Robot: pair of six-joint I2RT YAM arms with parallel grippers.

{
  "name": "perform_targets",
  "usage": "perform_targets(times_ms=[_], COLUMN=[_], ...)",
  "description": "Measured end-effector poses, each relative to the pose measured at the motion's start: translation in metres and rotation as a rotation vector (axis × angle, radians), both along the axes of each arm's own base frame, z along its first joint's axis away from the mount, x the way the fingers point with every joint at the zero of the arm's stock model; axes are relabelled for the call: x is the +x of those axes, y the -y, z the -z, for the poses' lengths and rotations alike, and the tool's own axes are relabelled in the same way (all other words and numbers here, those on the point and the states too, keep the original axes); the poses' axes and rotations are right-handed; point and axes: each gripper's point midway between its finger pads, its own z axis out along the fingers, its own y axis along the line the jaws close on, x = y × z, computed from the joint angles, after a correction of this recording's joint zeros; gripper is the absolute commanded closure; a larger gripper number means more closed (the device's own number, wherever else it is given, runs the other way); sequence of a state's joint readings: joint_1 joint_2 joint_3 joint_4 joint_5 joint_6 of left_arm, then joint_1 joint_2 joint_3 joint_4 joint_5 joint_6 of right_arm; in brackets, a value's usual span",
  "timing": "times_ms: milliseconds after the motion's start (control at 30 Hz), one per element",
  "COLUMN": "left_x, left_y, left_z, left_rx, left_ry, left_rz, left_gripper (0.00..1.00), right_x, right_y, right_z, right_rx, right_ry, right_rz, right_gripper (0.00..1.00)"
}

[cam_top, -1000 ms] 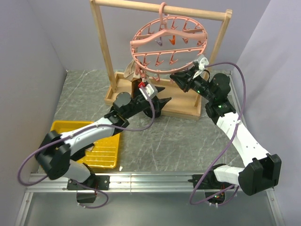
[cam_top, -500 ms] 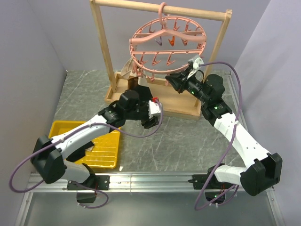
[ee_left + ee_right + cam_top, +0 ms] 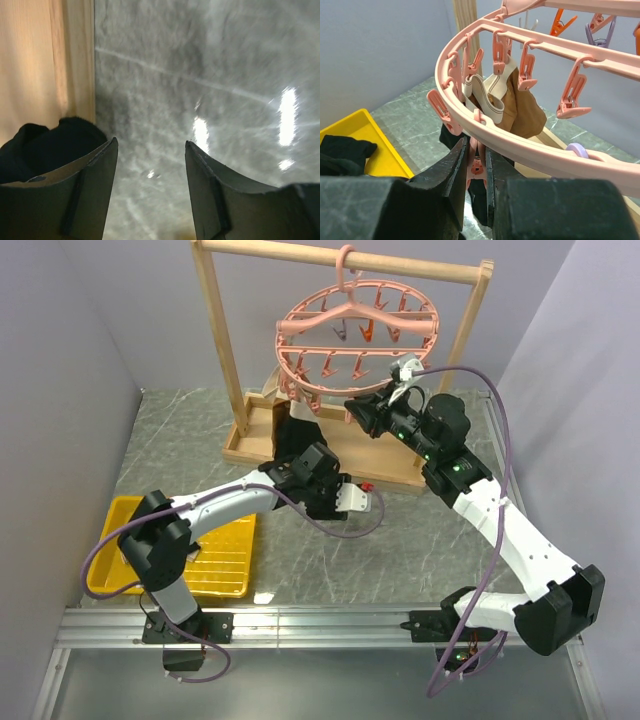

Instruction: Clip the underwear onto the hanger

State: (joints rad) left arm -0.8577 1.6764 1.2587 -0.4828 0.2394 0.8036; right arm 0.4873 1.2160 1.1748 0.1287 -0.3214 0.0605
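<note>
The pink hanger (image 3: 358, 335) hangs by its hook from the wooden frame's top bar; its ring (image 3: 530, 150) crosses the right wrist view. My right gripper (image 3: 476, 146) (image 3: 356, 412) is under the ring's near edge, shut on a pink clip peg (image 3: 478, 167). The underwear's black cloth (image 3: 481, 202) hangs to the left of that peg and shows behind the ring (image 3: 296, 430). My left gripper (image 3: 150, 142) (image 3: 325, 502) is low over the grey table, open and empty, with black cloth (image 3: 47, 142) just beside its left finger.
A brown-and-cream garment (image 3: 515, 107) is clipped to the ring's far pegs. The pale wooden frame's base (image 3: 45, 60) (image 3: 390, 475) lies just beyond my left gripper. A yellow tray (image 3: 225, 570) holding dark cloth (image 3: 342, 150) sits at the front left.
My left arm has pulled back from under the hanger and swung down toward the table, jaws still open. The right gripper shifted left along the ring, holding the peg.
</note>
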Motion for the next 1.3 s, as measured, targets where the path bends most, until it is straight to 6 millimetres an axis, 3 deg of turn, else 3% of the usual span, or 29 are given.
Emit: perform_targets(times_ms=[200, 567, 733, 1033, 1300], left_x=[0.011, 0.05, 0.078, 0.148, 0.16], left_y=[-0.005, 0.025, 0.016, -0.009, -0.01], left_z=[0.005, -0.013, -0.011, -0.009, -0.019], left_rx=[0.144, 0.261, 0.314, 0.341, 0.347], left_ry=[0.106, 0.274, 0.341, 0.44, 0.463], left_rz=[0.082, 0.076, -0.008, -0.192, -0.228], left_gripper=[0.39, 0.4, 0.41, 0.4, 0.4], right_x=[-0.003, -0.001, 0.0, 0.0, 0.0], right_y=[-0.008, -0.016, -0.015, -0.016, -0.015], right_z=[-0.005, 0.0, 0.0, 0.0, -0.001], right_rx=[-0.015, -0.085, -0.099, -0.107, -0.113], right_ry=[-0.009, 0.005, 0.018, 0.026, 0.035], right_rz=[0.012, 0.072, 0.085, 0.085, 0.088], right_gripper=[1.0, 1.0, 1.0, 1.0, 1.0])
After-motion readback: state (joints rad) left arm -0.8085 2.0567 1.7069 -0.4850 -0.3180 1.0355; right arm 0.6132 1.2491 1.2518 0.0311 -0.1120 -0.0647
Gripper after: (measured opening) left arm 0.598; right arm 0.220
